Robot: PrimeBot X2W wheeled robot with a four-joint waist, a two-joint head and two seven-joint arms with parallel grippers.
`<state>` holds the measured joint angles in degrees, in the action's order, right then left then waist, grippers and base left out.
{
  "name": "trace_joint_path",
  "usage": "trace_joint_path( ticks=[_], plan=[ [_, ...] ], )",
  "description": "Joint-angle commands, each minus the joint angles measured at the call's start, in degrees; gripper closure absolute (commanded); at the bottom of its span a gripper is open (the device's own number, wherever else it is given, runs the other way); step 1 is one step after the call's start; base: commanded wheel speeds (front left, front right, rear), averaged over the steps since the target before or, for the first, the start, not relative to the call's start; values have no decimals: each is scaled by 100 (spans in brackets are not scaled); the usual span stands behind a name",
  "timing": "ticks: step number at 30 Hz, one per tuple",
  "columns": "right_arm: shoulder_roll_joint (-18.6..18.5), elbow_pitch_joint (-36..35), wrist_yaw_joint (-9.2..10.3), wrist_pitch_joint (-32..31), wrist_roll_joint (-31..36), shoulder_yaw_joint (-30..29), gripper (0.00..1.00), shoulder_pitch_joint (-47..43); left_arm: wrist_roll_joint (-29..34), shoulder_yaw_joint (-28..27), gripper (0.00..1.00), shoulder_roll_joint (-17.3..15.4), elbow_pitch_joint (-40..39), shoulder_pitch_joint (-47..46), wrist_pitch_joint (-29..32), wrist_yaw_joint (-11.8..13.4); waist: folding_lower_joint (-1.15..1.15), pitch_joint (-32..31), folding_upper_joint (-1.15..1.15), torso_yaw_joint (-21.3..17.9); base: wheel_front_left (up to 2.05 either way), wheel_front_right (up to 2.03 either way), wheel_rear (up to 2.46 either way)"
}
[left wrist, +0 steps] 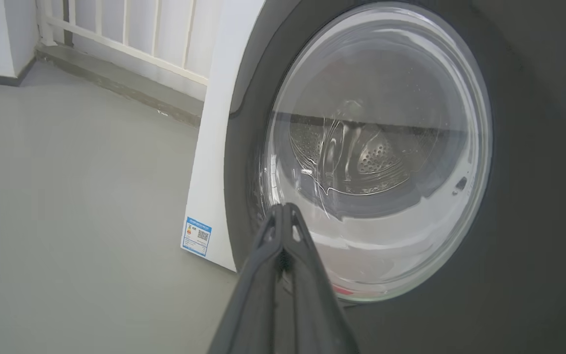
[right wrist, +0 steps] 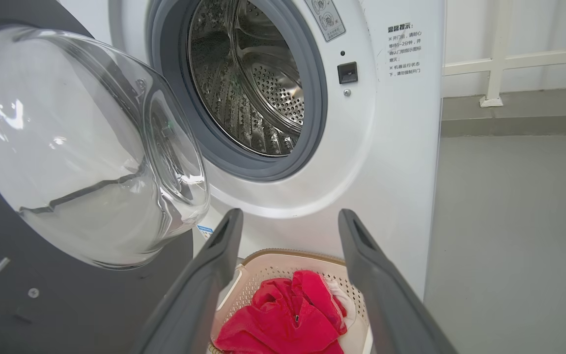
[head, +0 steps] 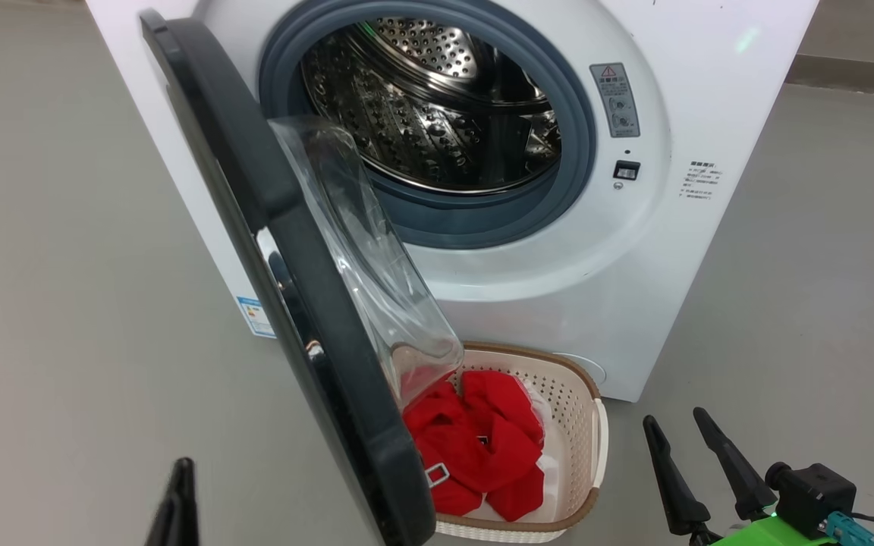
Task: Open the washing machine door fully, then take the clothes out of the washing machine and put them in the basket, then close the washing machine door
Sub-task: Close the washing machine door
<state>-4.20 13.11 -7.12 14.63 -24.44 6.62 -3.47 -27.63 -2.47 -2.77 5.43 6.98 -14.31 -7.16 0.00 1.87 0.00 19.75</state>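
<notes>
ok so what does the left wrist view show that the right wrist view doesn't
Left wrist view: the washing machine door's outer face and the shut left gripper. Right wrist view: the door's inner glass bowl, the open drum, the basket holding the clothes, and the open right gripper. Both: the door, the white washing machine and the grey floor.

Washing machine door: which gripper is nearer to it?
Left. The left gripper, shut, points at the outer face of the washing machine door, close by; the right gripper, open, sits to the right of the basket, on the door's inner side.
</notes>
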Motion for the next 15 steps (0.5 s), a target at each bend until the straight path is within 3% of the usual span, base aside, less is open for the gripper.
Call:
trace_joint_path(
  ticks=[1, 5, 15],
  plan=[
    [-59, -119, -36, 37, 54, 166, 0, 196, -144, -94, 100, -11, -156, -256, -69, -29, 0, 0, 0, -8, 0, 0, 0],
    [-49, -117, -36, 37, 52, 180, 0, 195, -1185, 522, 100, -68, -164, -294, -69, -31, 0, 11, 0, -41, 0, 0, 0],
    [-34, -131, -36, 37, 54, 171, 0, 240, -3661, 1792, 100, -946, -600, -513, -69, -32, 0, 112, 0, -144, 0, 0, 0]
  ],
)
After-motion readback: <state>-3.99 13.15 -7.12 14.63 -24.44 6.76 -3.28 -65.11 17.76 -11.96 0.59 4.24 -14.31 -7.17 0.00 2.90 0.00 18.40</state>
